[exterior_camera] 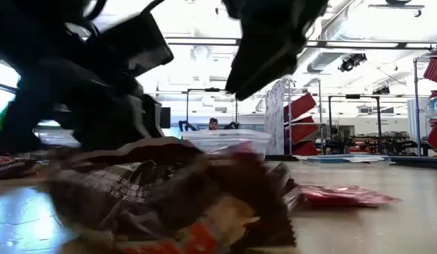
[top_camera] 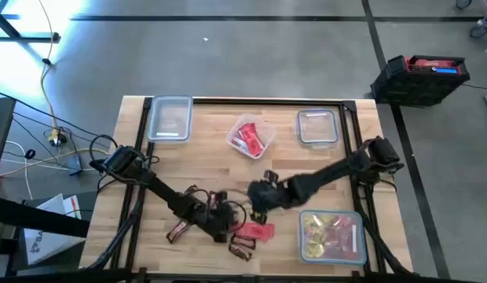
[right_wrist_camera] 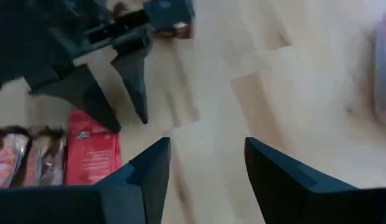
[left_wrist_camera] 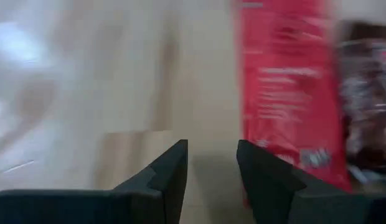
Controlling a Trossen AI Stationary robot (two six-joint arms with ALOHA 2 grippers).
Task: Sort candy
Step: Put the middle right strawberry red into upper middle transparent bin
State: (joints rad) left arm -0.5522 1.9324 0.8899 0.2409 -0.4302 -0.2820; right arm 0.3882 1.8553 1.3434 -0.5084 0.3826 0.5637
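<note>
Candy lies loose near the table's front edge: a flat red packet (top_camera: 255, 230) and dark brown mini bars (top_camera: 178, 229), (top_camera: 242, 248). My left gripper (top_camera: 226, 226) hangs open just left of the red packet (left_wrist_camera: 283, 93), with only bare wood between its fingers; a brown bar (left_wrist_camera: 367, 106) lies beyond the packet. My right gripper (top_camera: 257, 211) is open above the wood just behind the packet (right_wrist_camera: 93, 155), facing the left gripper's fingers (right_wrist_camera: 127, 81). In the low view a heap of brown bars (exterior_camera: 169, 197) fills the foreground, with the red packet (exterior_camera: 342, 196) flat on the table to its right.
A clear container (top_camera: 251, 135) at the back middle holds red candy. Another container (top_camera: 331, 234) at the front right holds yellow and red candy. Two clear containers (top_camera: 169, 118), (top_camera: 318, 126) stand at the back left and back right. Bare wood lies between them.
</note>
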